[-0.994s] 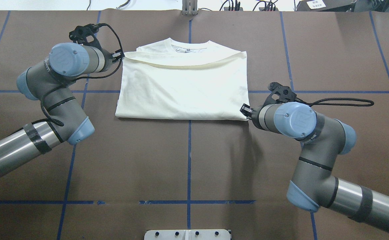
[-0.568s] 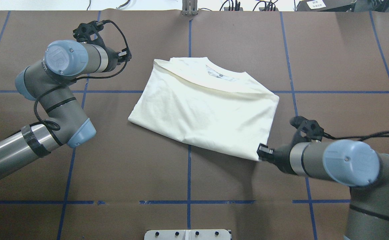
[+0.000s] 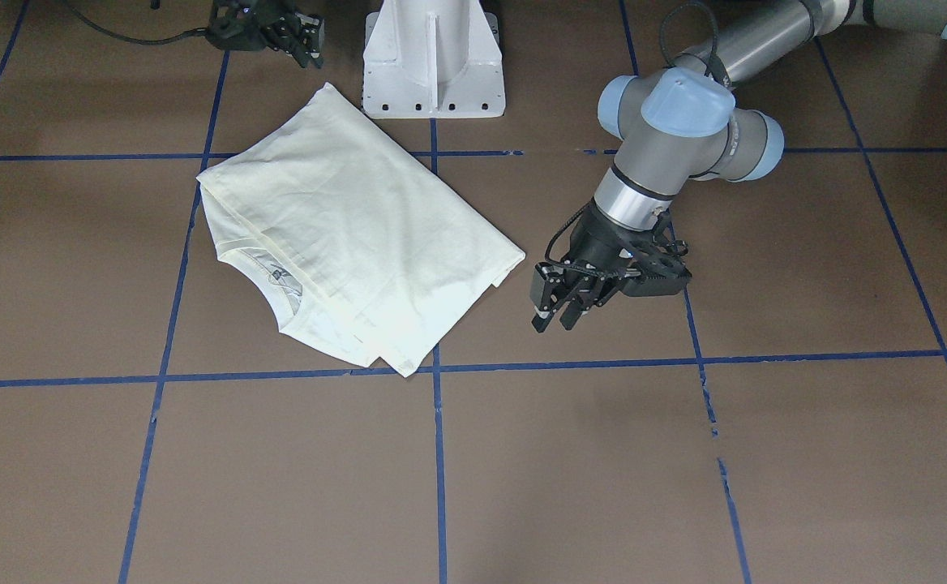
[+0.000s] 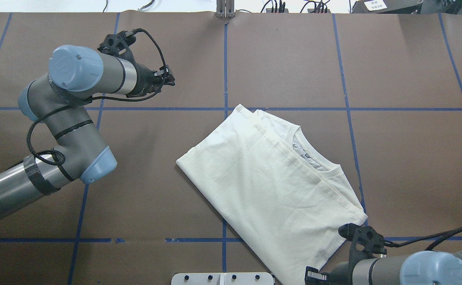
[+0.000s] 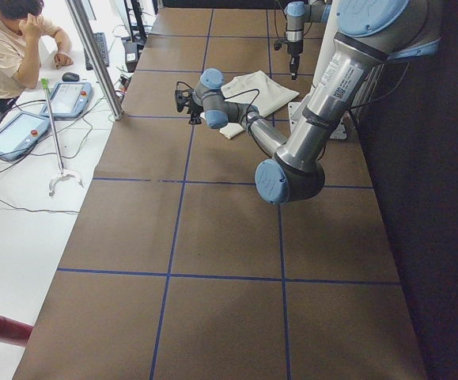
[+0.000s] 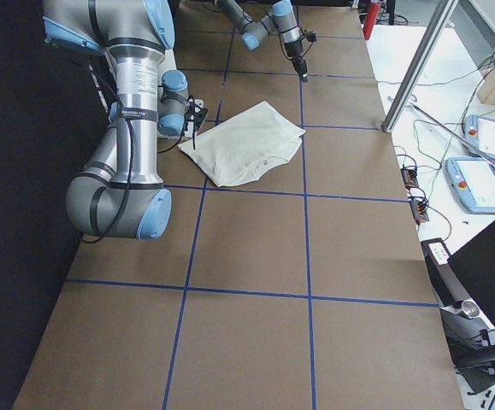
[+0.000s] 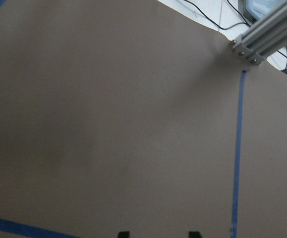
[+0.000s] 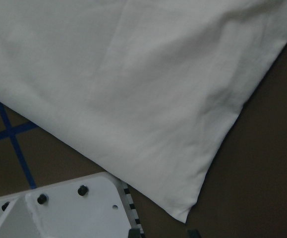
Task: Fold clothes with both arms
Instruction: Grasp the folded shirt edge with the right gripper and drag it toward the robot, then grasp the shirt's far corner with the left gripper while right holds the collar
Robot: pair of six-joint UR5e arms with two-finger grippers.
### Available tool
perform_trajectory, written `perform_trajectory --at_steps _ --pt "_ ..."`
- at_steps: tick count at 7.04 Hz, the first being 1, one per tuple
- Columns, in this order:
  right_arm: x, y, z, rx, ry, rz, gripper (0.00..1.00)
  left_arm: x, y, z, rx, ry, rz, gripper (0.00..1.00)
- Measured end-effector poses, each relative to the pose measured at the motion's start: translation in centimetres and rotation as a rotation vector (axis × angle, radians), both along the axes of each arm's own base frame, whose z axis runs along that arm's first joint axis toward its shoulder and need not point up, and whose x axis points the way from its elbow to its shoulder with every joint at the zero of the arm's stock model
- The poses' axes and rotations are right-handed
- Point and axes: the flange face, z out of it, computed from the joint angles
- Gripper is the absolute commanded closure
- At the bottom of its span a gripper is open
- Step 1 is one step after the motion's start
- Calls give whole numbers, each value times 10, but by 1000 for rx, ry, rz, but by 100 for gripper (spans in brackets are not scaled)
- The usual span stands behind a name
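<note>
Both sets of jaws stand parted and hold nothing. The left jaws, at the end of the left arm (image 4: 76, 75), hover over bare tabletop (image 4: 136, 206) in the upper left of the overhead view, well apart from the T-shirt (image 4: 270, 190); the left wrist view shows only brown surface ahead of the two spread tips. The right jaws, on the right arm (image 4: 413, 271) at the lower right edge of that view, sit just beside the shirt's lowest corner, and in the right wrist view that corner lies just ahead of the tips, not pinched.

The tabletop is a matt brown sheet crossed by blue tape lines (image 4: 224, 71) into large squares. A white pedestal base (image 3: 433, 57) stands at the top centre of the front-facing view. In the left side view a seated person (image 5: 7, 47) is at a white desk in the upper left, with a tablet-like device (image 5: 66, 96) lying nearby.

The T-shirt lies folded into a flat rectangle, plain cream side up, in the lower centre-right of the overhead view. Its long axis runs diagonally from upper left to lower right there, and the collar (image 4: 314, 156) opens on the long edge facing upper right.
</note>
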Motion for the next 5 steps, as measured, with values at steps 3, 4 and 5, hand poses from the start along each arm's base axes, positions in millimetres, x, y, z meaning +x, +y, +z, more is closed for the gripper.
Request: perform_trajectory --at_steps 3,4,5 --pt "37 -108 -1 28 0 289 0 51 90 12 -204 16 120 47" --pt "42 -138 1 35 2 354 0 66 103 22 -267 -37 127 49" --pt "40 -152 4 40 9 378 0 78 110 30 -293 -79 122 52"
